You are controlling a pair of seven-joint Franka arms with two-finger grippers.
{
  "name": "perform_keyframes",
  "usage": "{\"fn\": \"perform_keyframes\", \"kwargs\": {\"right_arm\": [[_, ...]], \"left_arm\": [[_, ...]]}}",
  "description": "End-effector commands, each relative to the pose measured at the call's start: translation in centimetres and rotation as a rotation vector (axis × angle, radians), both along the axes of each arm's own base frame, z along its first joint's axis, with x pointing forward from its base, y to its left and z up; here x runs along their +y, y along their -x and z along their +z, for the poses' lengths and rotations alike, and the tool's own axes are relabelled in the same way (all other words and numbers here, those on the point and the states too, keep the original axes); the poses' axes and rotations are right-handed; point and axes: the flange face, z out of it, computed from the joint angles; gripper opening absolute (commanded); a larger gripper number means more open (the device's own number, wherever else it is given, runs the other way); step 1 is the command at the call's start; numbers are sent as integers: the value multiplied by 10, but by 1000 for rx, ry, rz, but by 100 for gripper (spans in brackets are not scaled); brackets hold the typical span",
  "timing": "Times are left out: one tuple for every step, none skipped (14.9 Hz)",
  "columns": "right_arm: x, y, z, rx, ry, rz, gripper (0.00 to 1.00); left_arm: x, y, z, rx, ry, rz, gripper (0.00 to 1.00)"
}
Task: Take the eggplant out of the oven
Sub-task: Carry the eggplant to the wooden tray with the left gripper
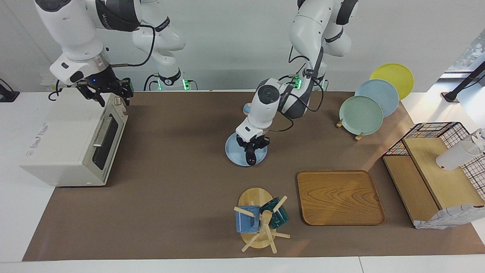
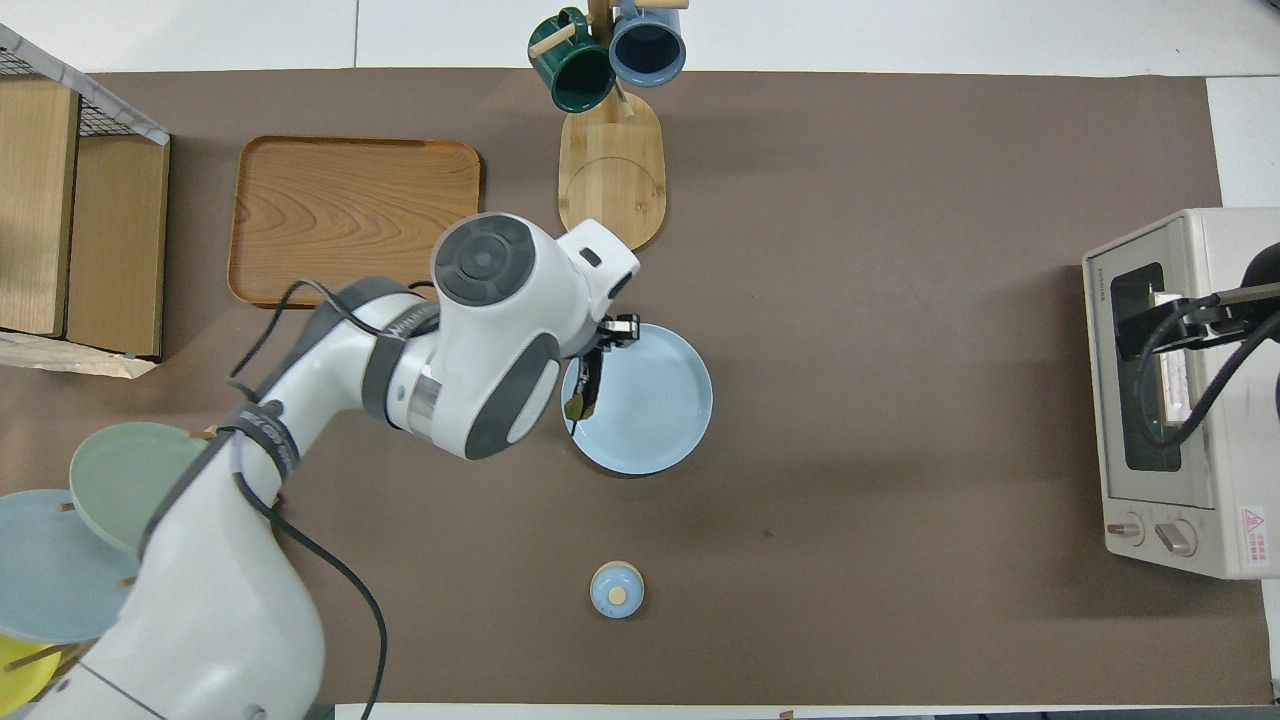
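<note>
Left gripper is down over the pale blue plate mid-worktop, fingers clamped on the eggplant: slim, glossy, near-black. Best to lower it flat onto the smooth plate before letting go. Right gripper waits above the boxy off-white oven, door shut; its fingers are wide open.

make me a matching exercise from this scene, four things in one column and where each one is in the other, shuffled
Things:
1. eggplant
2. right gripper
3. green mug
4. small blue lidded jar

Places:
A. on the wooden mug rack
B. over the oven, whose door is closed
C. on the mat, nearer to the robots than the blue plate
D. in the left gripper, over the blue plate

Pairs: 1-D, 2-B, 3-A, 4-C
</note>
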Motion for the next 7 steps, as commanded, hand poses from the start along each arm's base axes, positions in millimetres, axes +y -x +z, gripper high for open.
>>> {"fn": "perform_keyframes", "kwargs": {"right_arm": [[-1,-11,7,-1,-29,5,100],[8,-11,6,5,-29,20,100],[9,-9,4,14,-29,16,100],[9,-7,2,30,-27,3,100],[8,-4,1,40,-26,-11,100],[6,-3,-2,48,-27,-13,100],[2,-2,-2,46,-27,-20,100]], "left_arm": [[61,-49,37,5,9,22,0],[82,-62,35,8,6,26,0],[107,-77,34,5,6,47,0],[129,-88,37,-8,8,49,0],[149,-98,32,-8,7,40,0],[167,-107,27,-12,0,31,0],[187,-119,18,-13,-13,24,0]]}}
